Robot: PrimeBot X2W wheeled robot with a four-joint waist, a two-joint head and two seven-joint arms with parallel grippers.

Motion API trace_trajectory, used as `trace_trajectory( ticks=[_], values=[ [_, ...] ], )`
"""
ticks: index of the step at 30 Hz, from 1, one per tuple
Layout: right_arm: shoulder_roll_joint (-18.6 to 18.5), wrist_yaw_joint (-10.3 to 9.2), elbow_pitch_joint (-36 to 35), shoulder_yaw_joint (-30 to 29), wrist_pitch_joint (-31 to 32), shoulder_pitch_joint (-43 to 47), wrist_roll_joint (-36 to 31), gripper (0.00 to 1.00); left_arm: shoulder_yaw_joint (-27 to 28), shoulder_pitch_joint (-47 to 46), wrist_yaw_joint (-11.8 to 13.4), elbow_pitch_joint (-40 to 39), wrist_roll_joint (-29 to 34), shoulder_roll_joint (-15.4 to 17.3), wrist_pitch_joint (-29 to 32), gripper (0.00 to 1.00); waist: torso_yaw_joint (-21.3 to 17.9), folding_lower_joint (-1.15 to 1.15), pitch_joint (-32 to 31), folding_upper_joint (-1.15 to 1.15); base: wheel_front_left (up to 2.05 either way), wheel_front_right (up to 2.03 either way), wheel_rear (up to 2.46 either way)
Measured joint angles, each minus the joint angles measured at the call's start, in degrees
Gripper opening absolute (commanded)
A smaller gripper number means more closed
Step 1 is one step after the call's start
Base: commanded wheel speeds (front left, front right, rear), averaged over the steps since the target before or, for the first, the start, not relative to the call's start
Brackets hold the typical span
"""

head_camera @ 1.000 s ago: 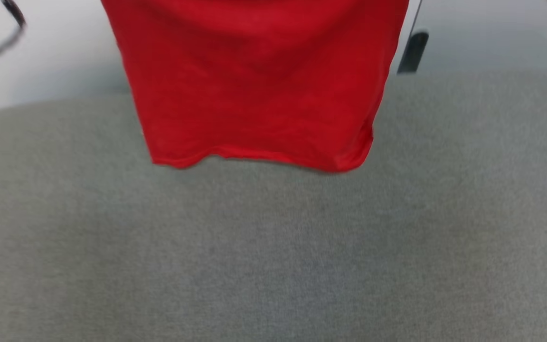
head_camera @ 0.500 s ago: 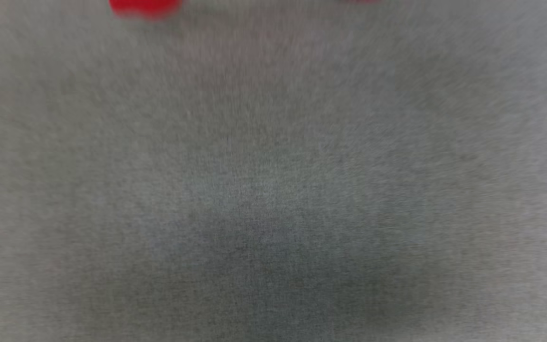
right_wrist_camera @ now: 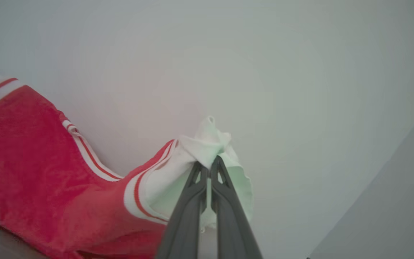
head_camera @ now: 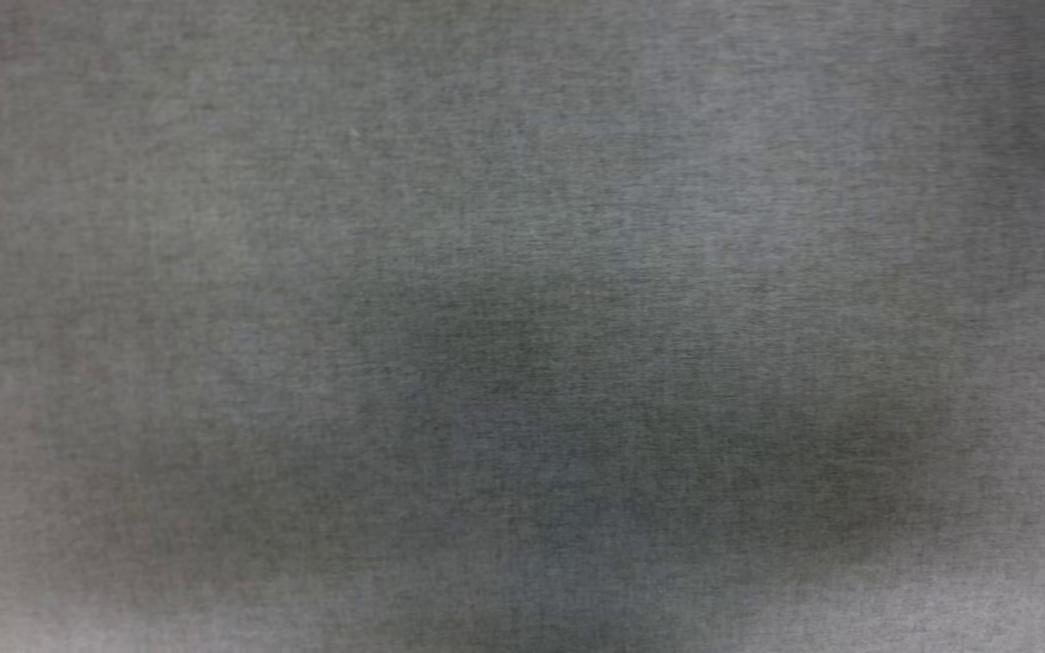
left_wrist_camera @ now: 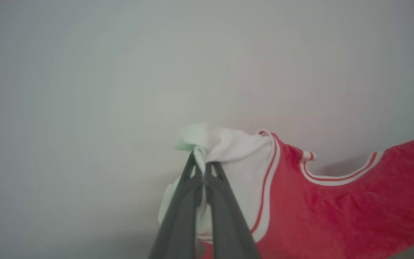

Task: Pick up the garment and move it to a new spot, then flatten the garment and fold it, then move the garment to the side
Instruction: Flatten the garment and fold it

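Observation:
The garment [left_wrist_camera: 336, 208] is a red T-shirt with white sleeves and red-and-white striped trim, held up in the air against a pale wall. In the left wrist view my left gripper [left_wrist_camera: 202, 162] is shut on a bunched white sleeve, with the red body stretching off to the right. In the right wrist view my right gripper [right_wrist_camera: 210, 163] is shut on the other white sleeve, and the garment [right_wrist_camera: 23, 158] spreads to the left. The striped collar dips between the two grips.
The head view looks straight down at a grey fabric surface [head_camera: 522, 227] with a soft dark shadow across its lower middle. A pale wall [left_wrist_camera: 120, 72] stands behind the lifted shirt in both wrist views.
The head camera has tilted down: the red hem that hung at the top a second ago has slid out of the picture, leaving grey fabric.

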Motion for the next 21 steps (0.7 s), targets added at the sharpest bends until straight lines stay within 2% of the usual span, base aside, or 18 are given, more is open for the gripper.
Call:
trace_trajectory(
  ticks=[6,14,17,21],
  values=[
    [0.9,0.01,2.3,2.2,0.0,4.3,2.7,0.0,-0.3,5.6,-1.0,3.3,-1.2,0.1,1.2,0.0,0.9,0.0,-2.3,0.0,0.0,0.0,0.0],
    [0.4,0.0,5.0,13.2,0.4,15.8,13.2,0.0,-0.9,18.6,-2.4,4.7,-3.7,1.1,4.5,0.0,1.8,0.0,-10.9,0.0,0.0,0.0,0.0],
    [-0.8,0.01,1.9,19.1,1.4,21.8,19.1,0.0,-1.6,24.5,-2.6,4.6,-4.3,1.3,5.4,0.0,2.0,0.0,-15.1,0.0,0.0,0.0,0.0],
    [-5.7,0.01,-5.8,27.3,3.5,31.1,26.9,0.0,-2.8,33.1,-2.8,1.6,-6.1,1.9,6.7,0.0,2.3,0.0,-20.6,0.0,0.0,0.0,0.0]
  ],
)
